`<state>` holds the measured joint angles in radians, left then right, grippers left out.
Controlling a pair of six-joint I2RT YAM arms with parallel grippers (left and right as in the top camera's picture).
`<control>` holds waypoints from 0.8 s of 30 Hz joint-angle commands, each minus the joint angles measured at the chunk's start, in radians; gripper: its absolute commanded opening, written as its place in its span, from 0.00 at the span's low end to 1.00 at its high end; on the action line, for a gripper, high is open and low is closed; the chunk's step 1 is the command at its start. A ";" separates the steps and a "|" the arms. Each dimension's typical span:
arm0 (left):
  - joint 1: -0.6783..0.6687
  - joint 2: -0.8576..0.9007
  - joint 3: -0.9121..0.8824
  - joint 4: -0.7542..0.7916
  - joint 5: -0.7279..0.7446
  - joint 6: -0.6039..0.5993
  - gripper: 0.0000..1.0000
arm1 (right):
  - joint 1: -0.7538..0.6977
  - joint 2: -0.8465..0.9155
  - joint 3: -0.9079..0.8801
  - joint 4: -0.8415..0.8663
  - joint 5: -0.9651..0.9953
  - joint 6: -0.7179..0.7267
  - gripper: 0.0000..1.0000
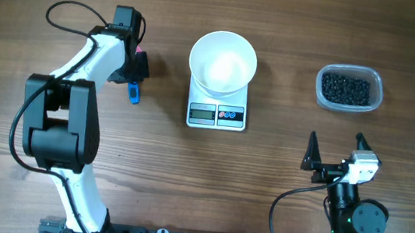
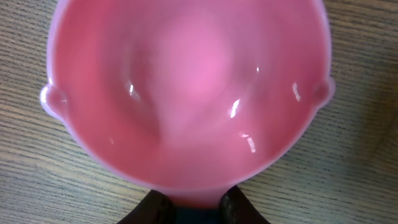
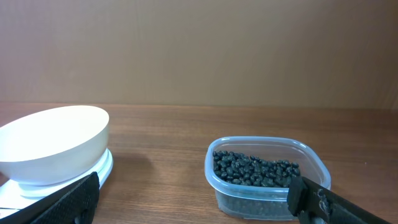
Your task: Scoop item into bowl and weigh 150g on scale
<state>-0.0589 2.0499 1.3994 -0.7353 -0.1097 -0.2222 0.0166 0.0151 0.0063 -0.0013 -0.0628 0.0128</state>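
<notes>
Overhead check: noted left gripper [image 2: 196, 208] closing on neck of pink scoop [image 2: 186, 93], left of scale [image 1: 217, 115] and well apart from clear tub [image 1: 323, 86]; right gripper [image 1: 336, 151] spread wide, holding nothing. Advise carrying scoop level across to tub, digging shallow, then tipping slowly into bowl [image 1: 223, 62] while watching display [image 1: 202, 113]. Found bowl empty, seated on scale; item [image 1: 348, 89] heaped in tub, well to their right.

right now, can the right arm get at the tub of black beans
Probably yes. The right gripper stands open and faces the tub of beans, with only bare table between them. The bowl and scale sit off to its left, out of the way.
</notes>
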 commanded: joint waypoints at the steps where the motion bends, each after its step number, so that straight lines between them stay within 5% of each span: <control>1: 0.001 0.015 -0.006 0.002 -0.023 0.005 0.20 | 0.004 -0.006 0.000 0.002 -0.006 -0.010 1.00; 11: 0.027 -0.094 0.018 0.003 -0.002 0.004 0.16 | 0.004 -0.006 0.000 0.002 -0.005 -0.010 1.00; 24: 0.140 -0.289 0.020 -0.005 0.609 -0.038 0.14 | 0.004 -0.006 0.000 0.002 -0.005 -0.010 1.00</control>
<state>0.0586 1.7721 1.4063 -0.7322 0.2588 -0.2329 0.0166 0.0151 0.0063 -0.0013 -0.0631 0.0128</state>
